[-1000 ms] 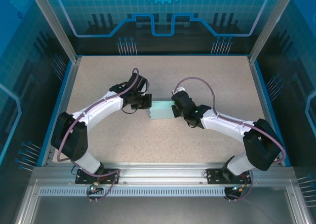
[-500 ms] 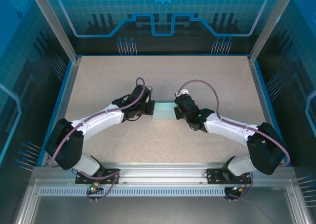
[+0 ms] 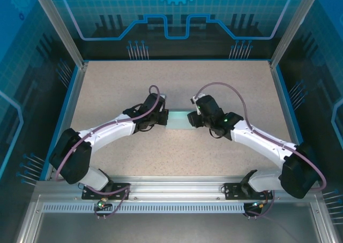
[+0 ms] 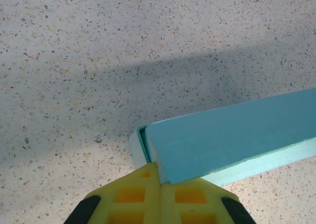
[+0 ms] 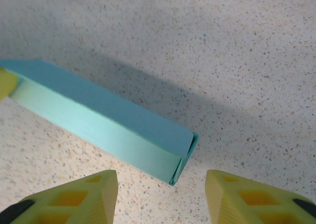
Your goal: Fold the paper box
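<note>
You've got the paper box point(image 3: 178, 119) lying flat mid-desk point(image 3: 134, 82), between both arms. Your left pincer point(image 4: 159, 172) is pressed together at the box's left end corner (paper nipped? can't tell). Your right pincer point(image 5: 162, 175) is spread above and near the right end, not touching.

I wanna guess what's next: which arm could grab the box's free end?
Right, probably: the open right gripper faces that end of the paper box; the left gripper is shut on the other end.

table point(image 3: 134, 82): beige, speckled | rail point(image 3: 177, 187): aluminium, near edge | back panel point(image 3: 177, 18): blue, patterned
</note>
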Robot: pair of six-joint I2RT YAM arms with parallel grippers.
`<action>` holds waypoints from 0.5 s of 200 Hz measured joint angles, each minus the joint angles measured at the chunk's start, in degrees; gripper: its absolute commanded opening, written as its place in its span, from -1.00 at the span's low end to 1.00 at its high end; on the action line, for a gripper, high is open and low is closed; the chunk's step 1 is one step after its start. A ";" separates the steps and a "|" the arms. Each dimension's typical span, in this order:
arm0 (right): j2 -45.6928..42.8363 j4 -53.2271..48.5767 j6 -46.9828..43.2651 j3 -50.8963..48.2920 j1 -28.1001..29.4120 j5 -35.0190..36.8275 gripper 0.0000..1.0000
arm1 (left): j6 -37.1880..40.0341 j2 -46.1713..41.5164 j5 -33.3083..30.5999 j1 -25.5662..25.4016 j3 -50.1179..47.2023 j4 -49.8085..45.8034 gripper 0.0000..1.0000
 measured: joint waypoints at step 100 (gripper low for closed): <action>11.04 1.07 0.81 5.09 -10.67 -12.59 -0.10 | 0.26 1.07 -0.87 -0.83 1.36 -0.63 -1.00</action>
